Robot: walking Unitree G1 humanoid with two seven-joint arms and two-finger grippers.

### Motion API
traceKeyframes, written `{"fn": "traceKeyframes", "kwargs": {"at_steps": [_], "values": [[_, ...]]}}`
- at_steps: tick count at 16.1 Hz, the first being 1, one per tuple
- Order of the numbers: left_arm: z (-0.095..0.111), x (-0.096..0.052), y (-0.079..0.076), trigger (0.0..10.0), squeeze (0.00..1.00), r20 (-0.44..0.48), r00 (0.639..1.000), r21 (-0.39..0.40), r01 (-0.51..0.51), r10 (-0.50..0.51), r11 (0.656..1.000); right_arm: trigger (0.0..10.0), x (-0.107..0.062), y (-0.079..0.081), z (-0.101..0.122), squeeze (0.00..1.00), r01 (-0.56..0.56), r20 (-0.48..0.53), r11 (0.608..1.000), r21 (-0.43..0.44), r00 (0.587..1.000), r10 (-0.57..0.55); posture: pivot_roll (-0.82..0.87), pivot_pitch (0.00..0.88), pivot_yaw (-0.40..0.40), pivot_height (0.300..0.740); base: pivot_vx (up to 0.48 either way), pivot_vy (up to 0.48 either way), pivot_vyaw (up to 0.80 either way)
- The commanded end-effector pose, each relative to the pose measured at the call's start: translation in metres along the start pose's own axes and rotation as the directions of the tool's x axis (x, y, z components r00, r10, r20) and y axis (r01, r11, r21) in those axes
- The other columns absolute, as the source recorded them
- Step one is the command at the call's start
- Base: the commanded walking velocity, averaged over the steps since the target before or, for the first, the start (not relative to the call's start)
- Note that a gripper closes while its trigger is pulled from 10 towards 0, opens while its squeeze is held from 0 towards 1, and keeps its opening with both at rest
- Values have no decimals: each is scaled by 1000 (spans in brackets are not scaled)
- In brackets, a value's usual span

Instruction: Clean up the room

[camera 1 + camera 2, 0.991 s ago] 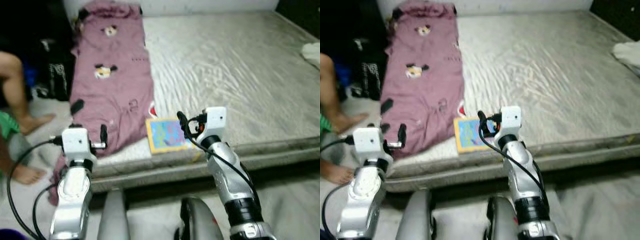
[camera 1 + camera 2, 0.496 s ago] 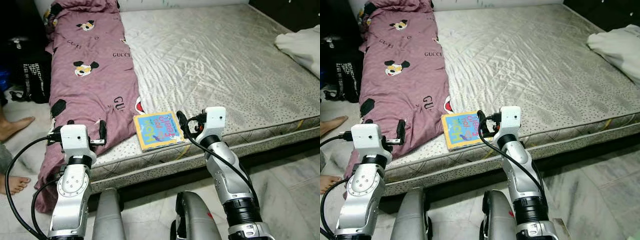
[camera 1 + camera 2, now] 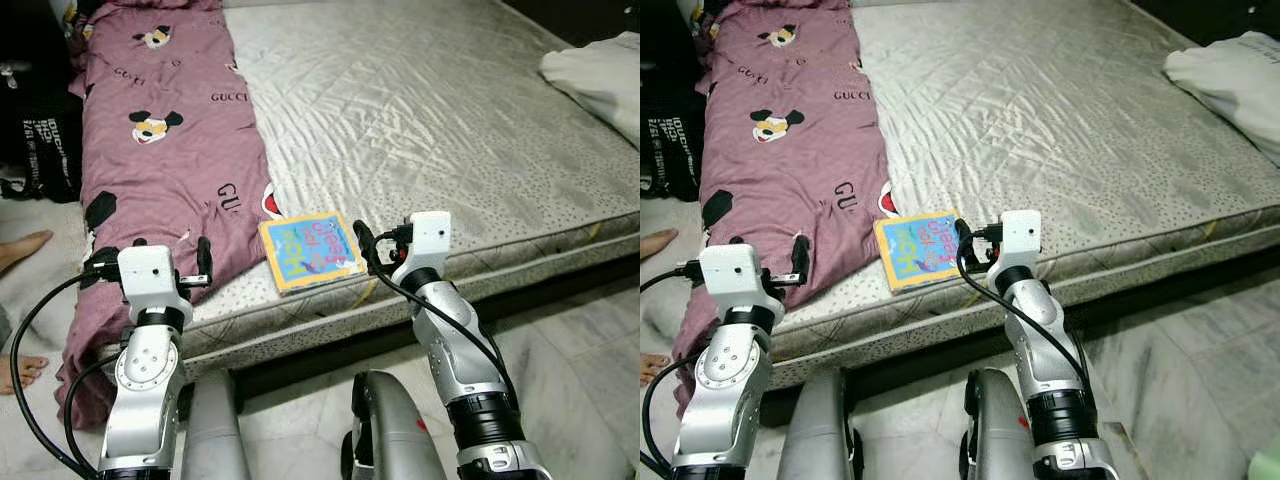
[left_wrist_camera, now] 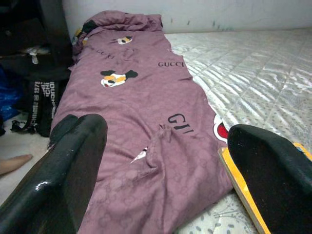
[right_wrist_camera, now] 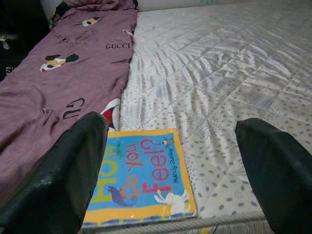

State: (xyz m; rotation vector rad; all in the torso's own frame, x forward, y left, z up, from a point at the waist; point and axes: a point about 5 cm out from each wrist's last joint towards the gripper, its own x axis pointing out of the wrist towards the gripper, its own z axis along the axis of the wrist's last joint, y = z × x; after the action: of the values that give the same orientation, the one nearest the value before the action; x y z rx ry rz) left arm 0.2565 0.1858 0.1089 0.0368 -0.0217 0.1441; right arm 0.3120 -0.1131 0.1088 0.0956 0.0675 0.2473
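A: Right wrist view first. How does the right pincer (image 5: 170, 185) stand?

B: Its two black fingers (image 5: 58, 180) are spread wide with nothing between them, held just short of the book (image 5: 141, 178). That picture book, yellow-edged and blue, lies flat near the front edge of the bed (image 3: 450, 130).

A: And the left pincer (image 4: 165, 180)?

B: Also parted and holding nothing, raised before the bed's front left corner, facing the purple blanket (image 3: 170, 150).

A: Where does the blanket lie?

B: Along the bed's left side, its edge touching the book and its near end hanging over the corner. A white cloth (image 3: 600, 70) sits at the far right. A person's bare feet (image 3: 20, 250) rest on the floor at the left, near a black bag (image 3: 45, 140).
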Motion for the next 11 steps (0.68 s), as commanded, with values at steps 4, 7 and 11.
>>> {"fn": "traceKeyframes", "kwargs": {"at_steps": [4,7,11], "values": [[-1,0,3,10000,0,-14,999,-23,-29,29,999,10000,0,-4,-2,0,2,-15,1000,-19,1000,-2,-53,98,-34,579,0,0,0],[-1,0,3,10000,0,-15,999,-29,-31,30,999,10000,0,-5,-3,0,6,-20,1000,-23,1000,-7,-51,97,-36,579,0,0,0],[0,1,1,10000,0,-18,999,-42,-28,27,999,10000,1,-5,-3,0,4,-25,999,-45,1000,-6,-53,103,-37,579,0,0,0]]}}
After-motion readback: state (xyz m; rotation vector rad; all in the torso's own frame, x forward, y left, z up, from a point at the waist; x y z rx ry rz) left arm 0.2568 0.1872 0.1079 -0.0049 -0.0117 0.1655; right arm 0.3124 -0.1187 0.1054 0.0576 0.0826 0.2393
